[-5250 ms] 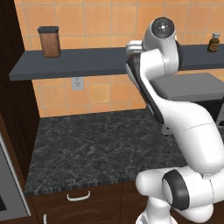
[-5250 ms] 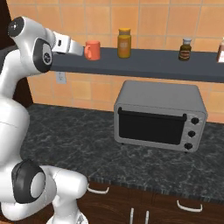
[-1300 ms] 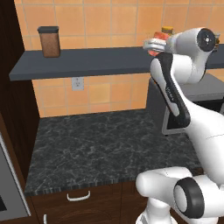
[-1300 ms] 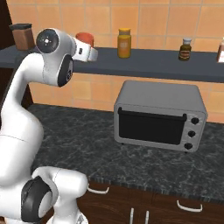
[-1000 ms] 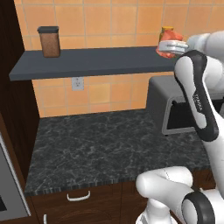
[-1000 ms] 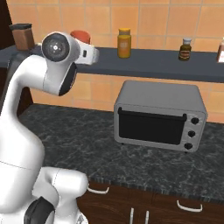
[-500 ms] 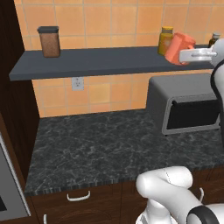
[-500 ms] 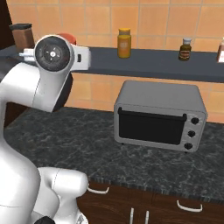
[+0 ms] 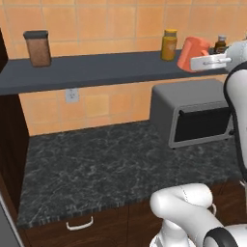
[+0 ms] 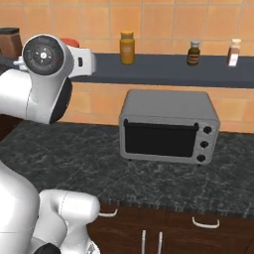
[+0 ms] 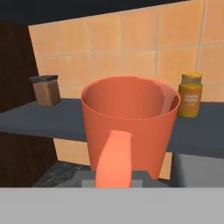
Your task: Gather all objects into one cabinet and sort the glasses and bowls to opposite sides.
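My gripper (image 9: 197, 61) is shut on a salmon-orange cup (image 9: 191, 52), holding it by its handle in the air in front of the dark shelf (image 9: 96, 71), at shelf height above the toaster oven (image 9: 193, 116). The hand view looks into the empty cup (image 11: 130, 122), whose handle (image 11: 113, 158) runs down between the fingers of the gripper (image 11: 114, 178). In the right base view the arm's big joint hides most of the cup (image 10: 70, 43). The cabinet's door and the bowls are out of view.
On the shelf stand a brown canister (image 9: 38, 48), a yellow jar (image 9: 169, 44) and a dark bottle (image 9: 221, 43); one small bottle sits farther right. The black stone counter (image 9: 111, 164) lies below. A dark brown wood panel (image 9: 8, 154) borders the left.
The arm has lifted the cup off the shelf from beside the yellow jar. The grip on the cup is unchanged.
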Motion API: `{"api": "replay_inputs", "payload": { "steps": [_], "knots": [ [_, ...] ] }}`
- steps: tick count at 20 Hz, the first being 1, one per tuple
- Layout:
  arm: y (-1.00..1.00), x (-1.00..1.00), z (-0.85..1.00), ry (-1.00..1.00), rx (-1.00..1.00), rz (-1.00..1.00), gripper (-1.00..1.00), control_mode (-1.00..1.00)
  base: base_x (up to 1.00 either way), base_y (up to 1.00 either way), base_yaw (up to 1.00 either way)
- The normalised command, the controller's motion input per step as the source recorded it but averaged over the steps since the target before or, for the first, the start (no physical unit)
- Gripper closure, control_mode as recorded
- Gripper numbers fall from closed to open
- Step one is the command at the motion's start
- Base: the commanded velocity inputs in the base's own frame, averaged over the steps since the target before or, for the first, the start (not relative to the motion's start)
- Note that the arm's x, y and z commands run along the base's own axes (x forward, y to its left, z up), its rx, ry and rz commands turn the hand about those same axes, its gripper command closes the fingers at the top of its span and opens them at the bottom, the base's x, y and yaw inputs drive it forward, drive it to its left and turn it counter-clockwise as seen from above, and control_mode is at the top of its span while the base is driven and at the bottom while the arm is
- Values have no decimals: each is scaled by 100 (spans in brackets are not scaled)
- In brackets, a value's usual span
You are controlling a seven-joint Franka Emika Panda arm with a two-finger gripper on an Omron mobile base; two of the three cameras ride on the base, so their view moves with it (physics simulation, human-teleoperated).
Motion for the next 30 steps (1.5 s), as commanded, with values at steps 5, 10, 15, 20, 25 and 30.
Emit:
{"api": "replay_inputs", "payload": {
  "steps": [5,10,15,20,25,30],
  "knots": [
    [0,0,0,0,0,0,100,100,0,-22,-46],
    [0,0,0,0,0,0,100,100,0,-31,-55],
    [0,0,0,0,0,0,100,100,0,-49,-64],
    [0,0,0,0,0,0,100,100,0,-62,-69],
    [0,0,0,0,0,0,100,100,0,-63,-74],
    [0,0,0,0,0,0,100,100,0,-58,-78]
  ]
}}
